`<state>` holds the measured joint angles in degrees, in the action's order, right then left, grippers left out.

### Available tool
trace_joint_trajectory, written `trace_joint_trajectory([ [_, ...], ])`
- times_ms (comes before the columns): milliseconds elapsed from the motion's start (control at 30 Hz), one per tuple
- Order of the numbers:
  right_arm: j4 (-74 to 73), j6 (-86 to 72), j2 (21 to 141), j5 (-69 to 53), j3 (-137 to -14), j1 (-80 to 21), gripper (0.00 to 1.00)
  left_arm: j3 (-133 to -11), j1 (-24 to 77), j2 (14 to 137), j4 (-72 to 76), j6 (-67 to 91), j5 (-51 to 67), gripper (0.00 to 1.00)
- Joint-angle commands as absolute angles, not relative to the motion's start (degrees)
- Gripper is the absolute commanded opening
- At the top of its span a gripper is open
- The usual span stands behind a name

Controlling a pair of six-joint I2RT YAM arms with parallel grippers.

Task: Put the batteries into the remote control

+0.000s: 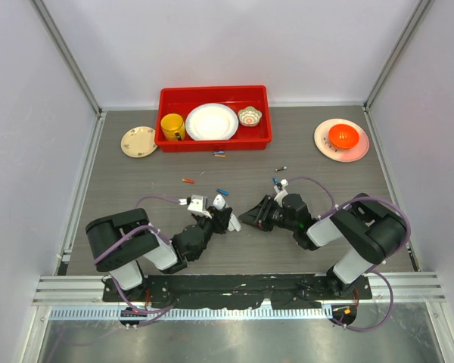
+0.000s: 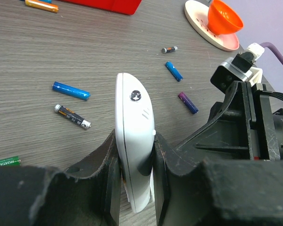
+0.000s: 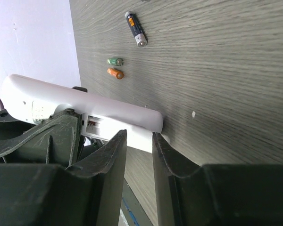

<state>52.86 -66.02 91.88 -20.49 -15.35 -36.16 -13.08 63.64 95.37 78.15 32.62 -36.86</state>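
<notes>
The white remote control stands on edge, clamped between my left gripper's fingers just above the table. It also shows in the top view and in the right wrist view, with an open recess on its underside. My right gripper is at the remote's end, its jaws a narrow gap apart with table showing through. Batteries lie loose: blue, black, green, purple, another blue, and orange.
A red bin at the back holds a yellow mug, a white plate and a small bowl. A floral plate lies to its left. A pink plate with an orange bowl sits back right.
</notes>
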Motion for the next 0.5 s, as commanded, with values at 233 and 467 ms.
trace_joint_trajectory([
  [233,51.78,-62.85,88.16,-19.25,-14.24,-34.37,0.37,-11.87,64.07,94.31,88.59,30.06,-40.08,0.00],
  [467,31.06,-52.75,72.44,-12.23,-17.92,-34.45,0.59,-11.07,63.98,91.06,88.51,25.49,-44.65,0.00],
])
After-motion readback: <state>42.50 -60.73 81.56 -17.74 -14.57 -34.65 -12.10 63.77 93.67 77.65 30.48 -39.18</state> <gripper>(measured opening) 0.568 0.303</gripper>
